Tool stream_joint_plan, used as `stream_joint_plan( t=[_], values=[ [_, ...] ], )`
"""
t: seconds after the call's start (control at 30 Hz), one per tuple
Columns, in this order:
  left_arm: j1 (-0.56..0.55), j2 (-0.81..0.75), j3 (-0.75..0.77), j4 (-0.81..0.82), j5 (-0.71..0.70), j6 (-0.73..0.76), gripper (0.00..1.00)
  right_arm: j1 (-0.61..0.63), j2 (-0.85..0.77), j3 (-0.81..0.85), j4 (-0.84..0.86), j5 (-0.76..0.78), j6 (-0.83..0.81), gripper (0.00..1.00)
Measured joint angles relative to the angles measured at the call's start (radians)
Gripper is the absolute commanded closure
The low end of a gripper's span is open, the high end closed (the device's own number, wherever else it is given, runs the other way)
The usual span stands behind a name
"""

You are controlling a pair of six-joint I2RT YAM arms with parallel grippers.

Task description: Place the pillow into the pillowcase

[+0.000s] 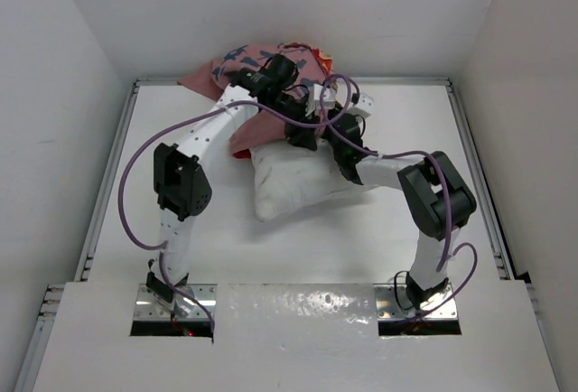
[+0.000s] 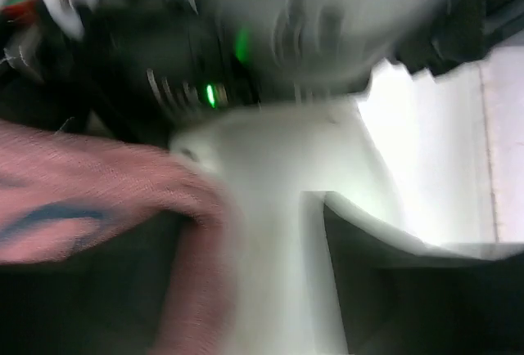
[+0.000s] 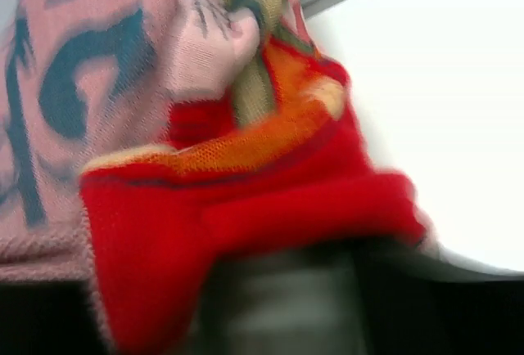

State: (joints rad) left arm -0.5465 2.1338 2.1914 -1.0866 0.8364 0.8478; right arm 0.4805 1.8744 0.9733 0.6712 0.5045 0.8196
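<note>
The pillow lies mid-worktop. The pillowcase is bunched at the far edge, pink inside showing, and meets only the pillow's far end. The left tool and right tool crowd that bunch. Blur and cloth partly obscure the jaws, but both are fairly wide; I cannot tell whether either is moving. If a grip is slack, the mouth may fall shut or the case may slip over the back edge. The closely packed arms could also snag cables or shove the pillow away.
</note>
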Motion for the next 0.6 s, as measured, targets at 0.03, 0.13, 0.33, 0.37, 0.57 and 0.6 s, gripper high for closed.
stream_joint_plan(
  t=[0.03,0.13,0.33,0.37,0.57,0.6],
  values=[
    [0.015,-0.009,-0.018,-0.011,0.008,-0.017,0.14,-0.007,-0.008,0.002,-0.013,-0.024,-0.04,0.01],
    [0.063,-0.026,-0.032,-0.013,0.021,-0.109,0.0,-0.031,-0.077,-0.016,-0.1,-0.116,-0.185,0.01],
    [0.205,-0.177,-0.142,0.069,-0.144,-0.236,0.91,-0.047,-0.277,0.08,-0.48,-0.296,-0.518,0.95],
    [0.232,-0.229,-0.191,0.086,-0.177,-0.245,1.0,-0.046,-0.288,0.121,-0.547,-0.331,-0.553,1.0],
    [0.409,-0.453,-0.518,0.226,-0.322,-0.265,0.44,0.039,-0.351,0.239,-0.859,-0.354,-0.634,0.02],
    [0.428,-0.459,-0.573,0.245,-0.353,-0.262,0.35,0.077,-0.36,0.239,-0.883,-0.334,-0.636,0.01]
  ],
)
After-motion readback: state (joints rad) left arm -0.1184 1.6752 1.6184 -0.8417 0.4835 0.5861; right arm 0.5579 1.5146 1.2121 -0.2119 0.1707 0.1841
